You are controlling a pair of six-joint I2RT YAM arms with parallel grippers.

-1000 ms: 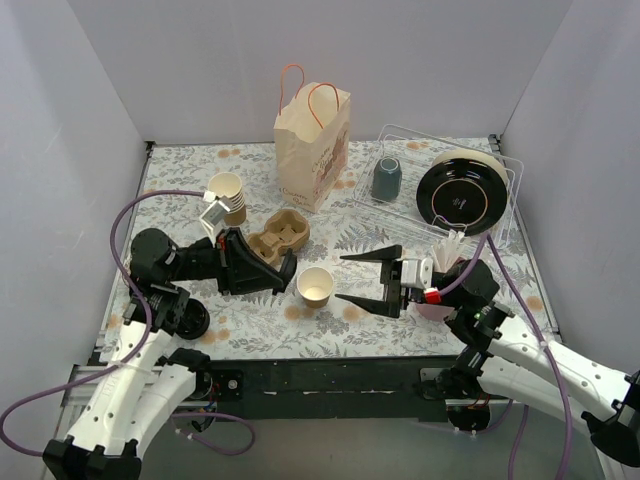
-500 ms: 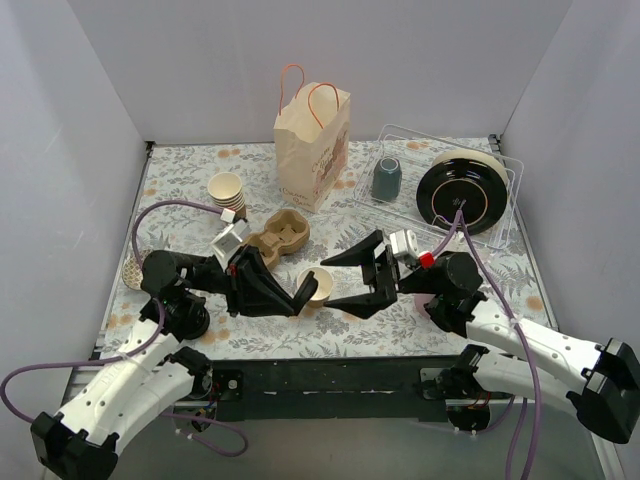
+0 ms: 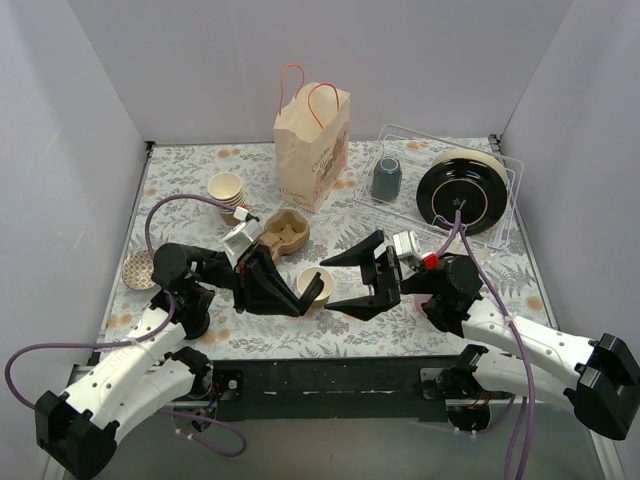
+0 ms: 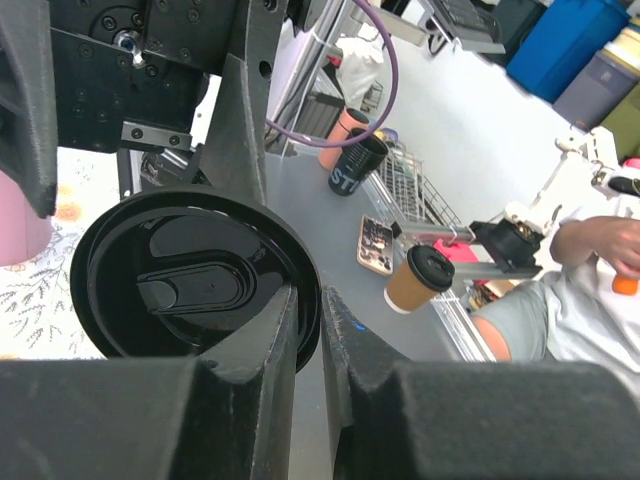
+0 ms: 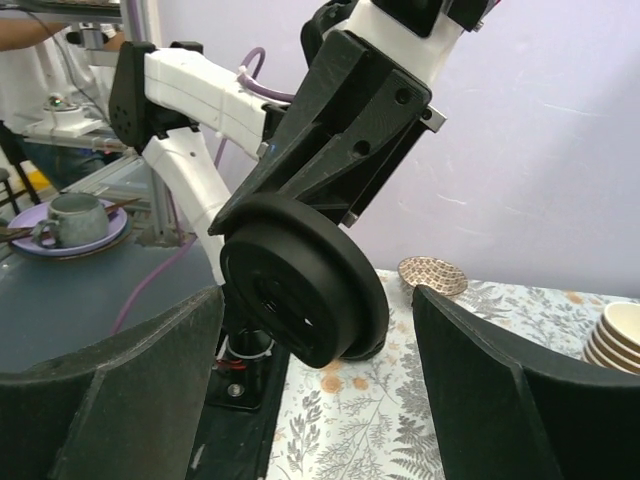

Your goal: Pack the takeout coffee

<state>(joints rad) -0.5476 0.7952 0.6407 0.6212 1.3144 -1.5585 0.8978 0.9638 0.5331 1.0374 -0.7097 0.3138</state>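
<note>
Takeout coffee cup [image 3: 314, 283]: lidless, mid-table, well apart from paper bag [image 3: 312, 150]; left gripper [image 4: 312, 300], clamped on black lid [image 4: 195, 285], held high above table; right gripper [image 5: 318, 300] now facing lid, spread open; handover judged imminent, capping, bagging pending

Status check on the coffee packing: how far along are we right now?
Done: the left claw is shut on the rim of the black lid. In hand: the lid is held high above the open paper cup, not seated, with the open right claw up at the lid, ready to take it. Left: cap the cup, then put it in the paper bag standing at the back.
</note>
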